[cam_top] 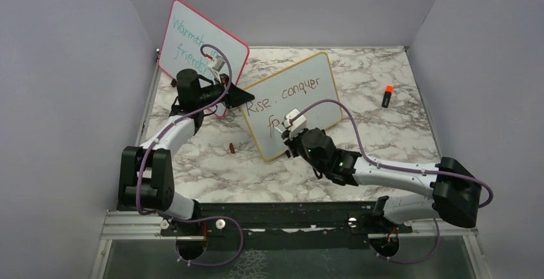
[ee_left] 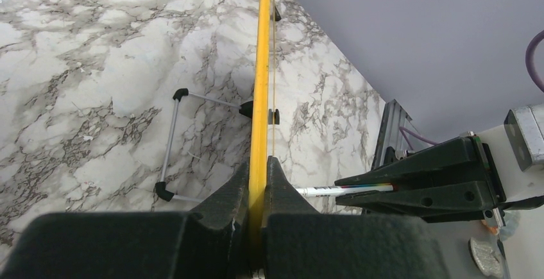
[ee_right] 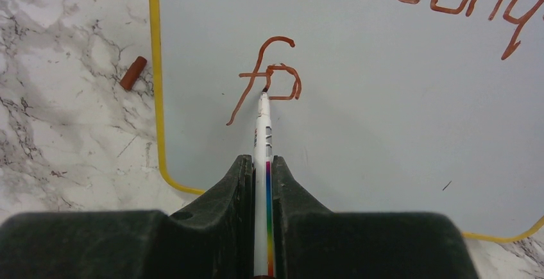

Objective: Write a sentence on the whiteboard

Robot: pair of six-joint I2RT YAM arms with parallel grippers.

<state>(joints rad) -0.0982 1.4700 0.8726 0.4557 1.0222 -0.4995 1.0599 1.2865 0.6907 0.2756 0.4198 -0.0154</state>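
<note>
Whiteboard [ee_right: 385, 131] touching tip of marker [ee_right: 263, 131], clamped in right end effector [ee_right: 260, 163].

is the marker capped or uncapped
Uncapped: the marker has its bare tip on the whiteboard, and a brownish-red cap lies on the table beside the frame.

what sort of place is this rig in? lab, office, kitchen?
Probably an enclosed robot test booth, not a lived-in room: plain grey walls box in a marble-pattern tabletop, a mounting rail runs along its near edge, and the whiteboard looks like a prop.
</note>
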